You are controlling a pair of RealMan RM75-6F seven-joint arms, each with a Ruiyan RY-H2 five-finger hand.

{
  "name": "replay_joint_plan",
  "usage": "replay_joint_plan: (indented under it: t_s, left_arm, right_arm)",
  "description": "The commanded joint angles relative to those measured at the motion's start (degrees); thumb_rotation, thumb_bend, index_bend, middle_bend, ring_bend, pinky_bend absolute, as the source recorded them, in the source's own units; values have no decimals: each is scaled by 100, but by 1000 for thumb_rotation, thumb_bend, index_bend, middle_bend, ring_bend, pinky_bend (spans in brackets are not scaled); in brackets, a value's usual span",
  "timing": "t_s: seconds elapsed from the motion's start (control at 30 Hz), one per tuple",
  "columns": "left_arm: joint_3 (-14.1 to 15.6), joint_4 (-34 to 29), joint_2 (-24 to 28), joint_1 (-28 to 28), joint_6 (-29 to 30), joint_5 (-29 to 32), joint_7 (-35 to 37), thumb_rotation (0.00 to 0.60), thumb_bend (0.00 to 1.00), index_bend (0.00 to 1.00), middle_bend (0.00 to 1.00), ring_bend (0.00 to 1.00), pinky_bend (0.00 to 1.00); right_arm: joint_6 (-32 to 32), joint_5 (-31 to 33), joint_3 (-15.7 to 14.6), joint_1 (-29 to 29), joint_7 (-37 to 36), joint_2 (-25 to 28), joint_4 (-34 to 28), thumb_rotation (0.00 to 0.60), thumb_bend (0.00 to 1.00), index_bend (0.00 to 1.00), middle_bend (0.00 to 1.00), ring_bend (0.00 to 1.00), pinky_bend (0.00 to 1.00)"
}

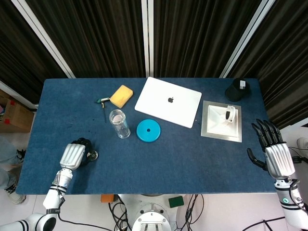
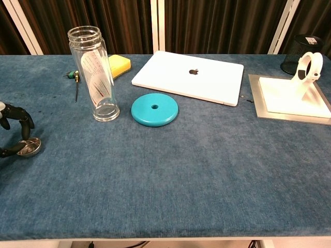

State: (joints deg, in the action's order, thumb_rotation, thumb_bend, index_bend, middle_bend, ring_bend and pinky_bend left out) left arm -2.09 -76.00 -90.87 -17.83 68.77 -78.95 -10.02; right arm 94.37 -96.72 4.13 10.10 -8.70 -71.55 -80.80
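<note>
My left hand (image 1: 73,155) sits near the table's front left corner with its fingers curled. It pinches a small round metal cap (image 1: 91,154) between thumb and a finger. In the chest view the cap (image 2: 29,146) lies low on the blue cloth at the far left, with the left hand's (image 2: 13,129) dark fingers touching it from above and from the side. My right hand (image 1: 272,149) hovers just past the table's right edge with its fingers spread and nothing in it. The chest view does not show it.
A clear glass jar (image 2: 96,75) stands left of centre beside a teal disc (image 2: 154,109). Behind them lie a yellow sponge (image 2: 119,64), a screwdriver (image 2: 75,82) and a closed white laptop (image 2: 189,77). A white stand on a metal plate (image 2: 292,98) and a black mesh cup (image 2: 297,51) are at the right.
</note>
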Motion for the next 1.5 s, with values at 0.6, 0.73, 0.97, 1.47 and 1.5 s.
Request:
replay_joint_plan:
  t_s: [0.6,0.73,0.97,1.47,1.5]
  left_arm:
    - [17,33,-36,12,-13,32,35,600,412,594,357,247,377]
    - [21,27,-35,19,-1,23,61,600,421,607,357,247,378]
    - [8,-124,58,37,89,-38,149,600,439,624,362,247,378]
    - [-188,-1122,864,98,501,-164,163,600,439,632,366,253,381]
    - [-223,-1212,960,93,520,-154,153,600,439,632,364,253,381]
  right_arm:
    - [-46,44,-12,-18,-59,-21,71,600,378,0,0,0,10]
    - [-43,50,-13,-25,-72,-23,85,600,378,0,0,0,11]
    - [-40,45,-11,-27,-80,-25,95,600,378,0,0,0,11]
    - [-36,18,1,-15,-29,-1,38,600,378,0,0,0,10]
    - [-34,13,1,-13,-24,2,32,600,378,0,0,0,10]
